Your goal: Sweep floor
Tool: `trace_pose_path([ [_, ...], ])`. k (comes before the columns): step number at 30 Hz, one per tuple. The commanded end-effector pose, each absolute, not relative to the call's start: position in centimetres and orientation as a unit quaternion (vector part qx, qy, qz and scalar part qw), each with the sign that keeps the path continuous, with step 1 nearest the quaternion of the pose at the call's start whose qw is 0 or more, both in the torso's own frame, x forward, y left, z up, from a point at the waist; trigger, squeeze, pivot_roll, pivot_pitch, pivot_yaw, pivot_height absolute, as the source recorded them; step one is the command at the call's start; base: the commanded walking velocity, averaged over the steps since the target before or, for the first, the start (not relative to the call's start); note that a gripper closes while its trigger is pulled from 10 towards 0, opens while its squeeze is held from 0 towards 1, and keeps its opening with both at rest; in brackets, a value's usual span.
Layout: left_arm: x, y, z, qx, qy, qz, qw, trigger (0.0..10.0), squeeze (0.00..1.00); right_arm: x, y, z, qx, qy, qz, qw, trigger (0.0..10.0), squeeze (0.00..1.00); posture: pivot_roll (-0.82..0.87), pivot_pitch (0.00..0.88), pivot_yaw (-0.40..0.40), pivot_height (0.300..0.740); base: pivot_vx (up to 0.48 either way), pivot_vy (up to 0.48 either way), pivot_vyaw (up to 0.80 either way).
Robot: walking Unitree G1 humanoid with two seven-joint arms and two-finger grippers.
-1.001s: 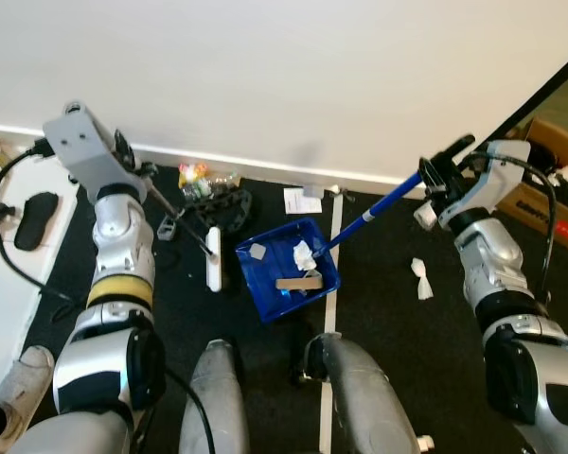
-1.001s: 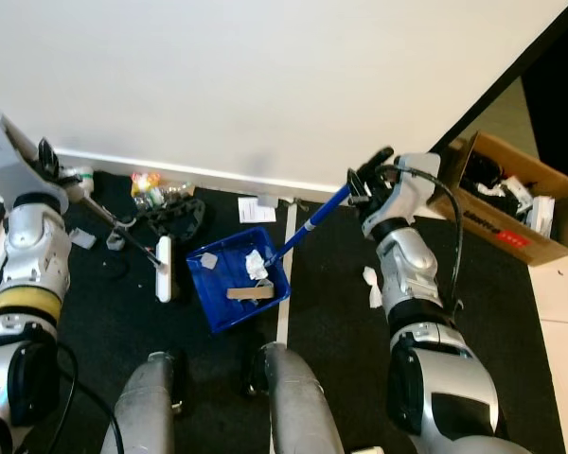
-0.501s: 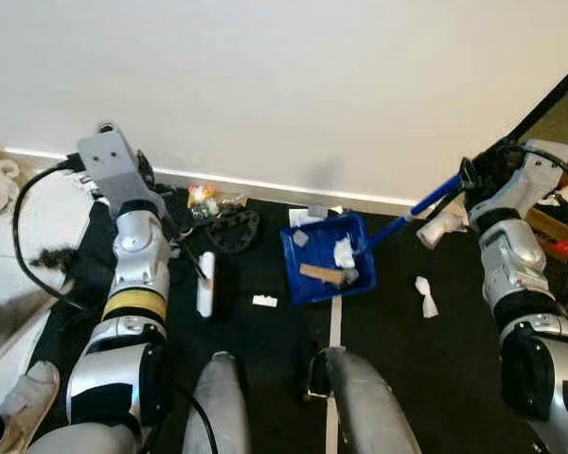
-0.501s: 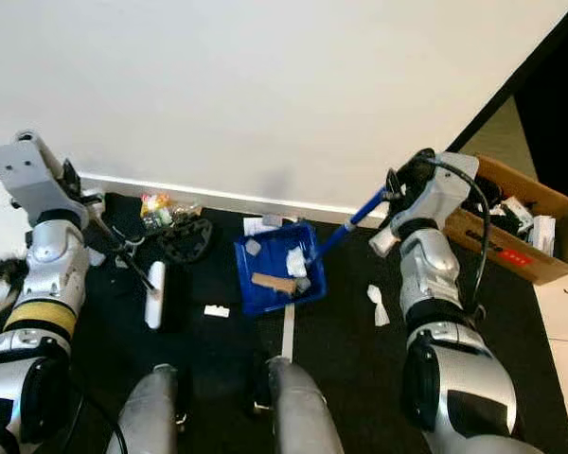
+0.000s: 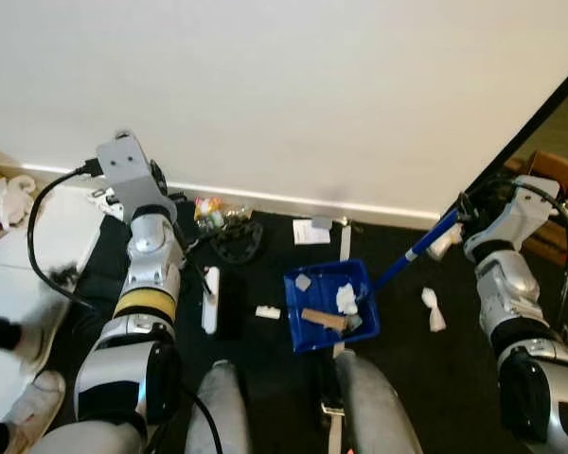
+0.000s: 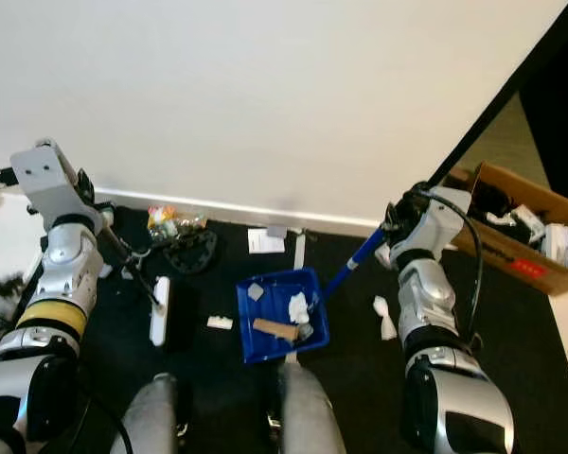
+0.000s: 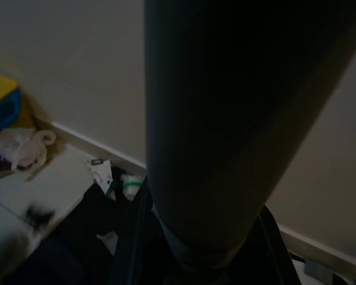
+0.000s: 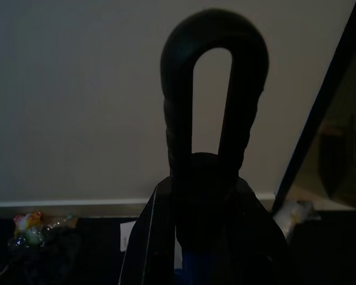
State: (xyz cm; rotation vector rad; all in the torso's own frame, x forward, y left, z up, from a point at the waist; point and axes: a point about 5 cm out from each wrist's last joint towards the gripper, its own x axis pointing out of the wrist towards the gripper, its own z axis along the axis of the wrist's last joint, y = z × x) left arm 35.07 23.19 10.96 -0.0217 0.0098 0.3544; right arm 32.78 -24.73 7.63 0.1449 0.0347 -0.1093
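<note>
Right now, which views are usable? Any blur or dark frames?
Eye views: sharp and evenly lit; blue dustpan and broom head read clearly, slight motion smear at the far left edge. Left wrist view: dark, blocked by the out-of-focus broom handle. Right wrist view: dim, dustpan handle loop silhouetted.

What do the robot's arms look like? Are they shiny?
Yes! Both arms are shiny silver with rounded segments and black joints. The left arm wears a yellow band and ends in a boxy grey wrist block with a black cable looping off it. The right arm has a black cable too, curving beside its forearm.
</note>
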Motion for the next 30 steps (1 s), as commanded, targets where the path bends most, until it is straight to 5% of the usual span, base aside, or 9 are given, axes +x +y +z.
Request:
trace_pose_path([
  [1,35.2,22.5,10.8,-0.016,0.009,0.177,0.984,10.0,0.00,32.7,-25.9,8.6,0.064,-0.010,-0.074,0.995,10.0,0.00,-0.01,0.091,-0.030,0.740,0.000,0.000,0.00],
  [21,34.7,23.8,9.9,0.018,0.045,0.221,0.974,10.0,0.00,34.3,-25.2,10.6,0.049,-0.029,-0.052,0.997,10.0,0.00,-0.01,0.107,-0.056,0.740,0.000,0.000,0.00],
  [30,34.8,23.9,9.8,0.012,0.052,0.234,0.971,10.0,0.00,34.5,-24.6,10.6,0.052,-0.031,-0.046,0.997,10.0,0.00,-0.02,0.124,-0.060,0.740,0.000,-0.267,0.00],
])
